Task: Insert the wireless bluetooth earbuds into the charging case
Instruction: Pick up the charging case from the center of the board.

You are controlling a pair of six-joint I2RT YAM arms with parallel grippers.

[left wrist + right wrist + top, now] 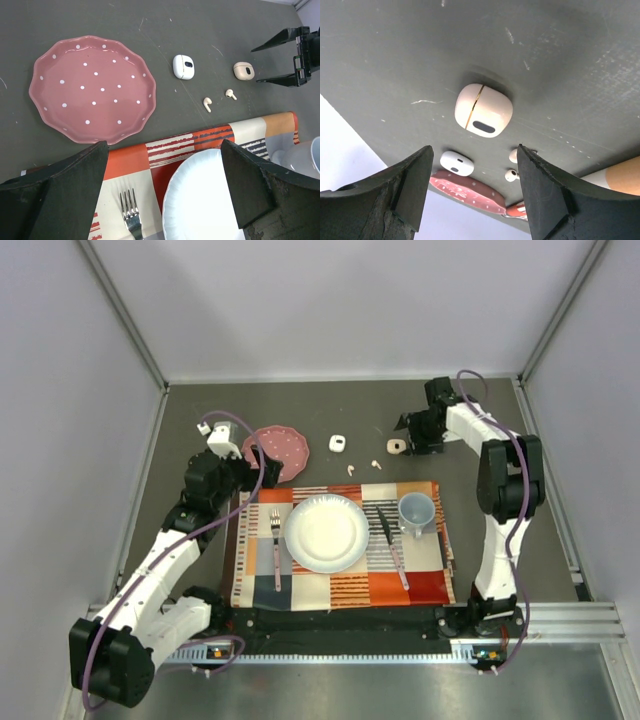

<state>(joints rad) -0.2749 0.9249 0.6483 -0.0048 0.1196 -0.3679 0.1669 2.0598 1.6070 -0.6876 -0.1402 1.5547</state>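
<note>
Counting two earbuds (pixel 207 104) and two cases beyond the placemat (pixel 330 590).
We see both earbuds on the dark table (pixel 300 405) just past the placemat, outside the shut white case (pixel 183 67) and peach case (pixel 483 110). One white plate (pixel 327 532), fork (pixel 276 545), knife (pixel 392 540) and cup (pixel 416 510) sit on the placemat. Pale walls (pixel 340 300) surround the table. Our left gripper (pixel 164 144) and right gripper (pixel 473 148) gape, holding nothing.

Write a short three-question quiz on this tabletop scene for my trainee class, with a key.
1. True or false: the right claw is shut on the peach case.
2. How many loose earbuds lie on the table? A. one B. two C. four
3. Seen from above, on which side of the white plate does the fork lie?
Key: 1. False: the claw is open and the peach case lies free on the table. 2. B. 3. Left.
</note>
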